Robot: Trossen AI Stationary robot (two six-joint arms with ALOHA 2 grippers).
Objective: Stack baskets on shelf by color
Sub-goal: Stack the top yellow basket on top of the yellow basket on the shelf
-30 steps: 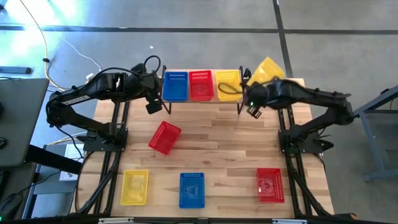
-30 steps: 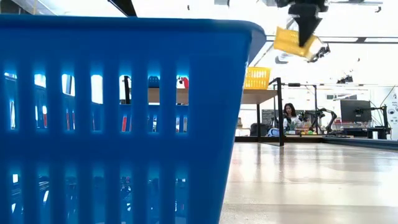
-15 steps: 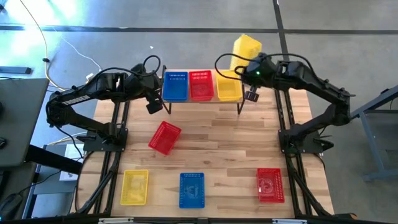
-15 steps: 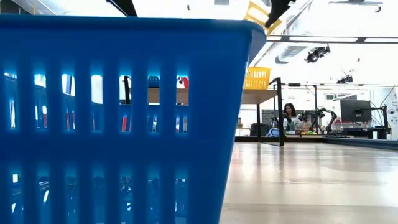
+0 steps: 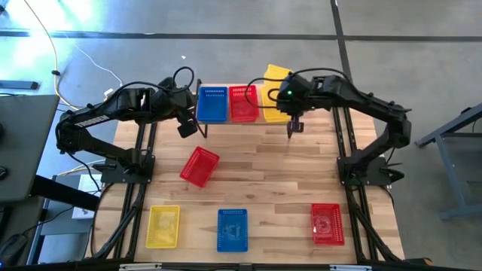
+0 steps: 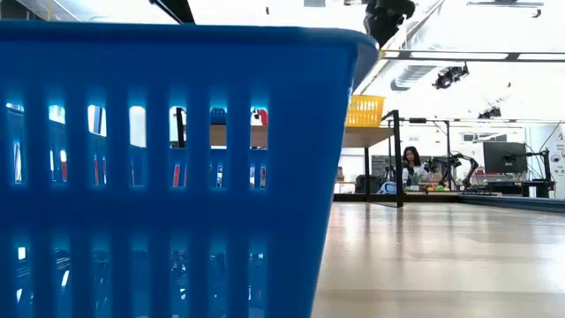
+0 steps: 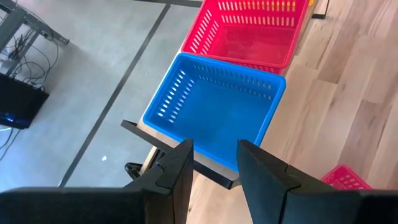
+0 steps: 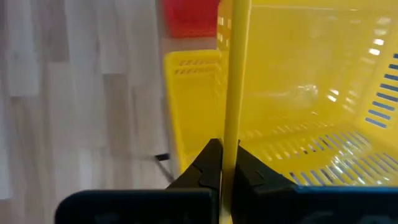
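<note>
Right wrist view shows the right claw [image 8: 222, 163] clenched on the rim of a yellow basket [image 5: 276, 77], held tilted above the yellow basket on the shelf [image 5: 276, 113]. Risk: lowered askew, its corner may catch instead of nesting. The left claw [image 7: 213, 163] hangs released beside the blue basket [image 7: 214, 109].

floor: grey concrete [image 5: 422, 45] | cables [image 5: 45, 34] | rear: desk monitor [image 6: 505, 156], seated person [image 6: 411, 159]
</note>
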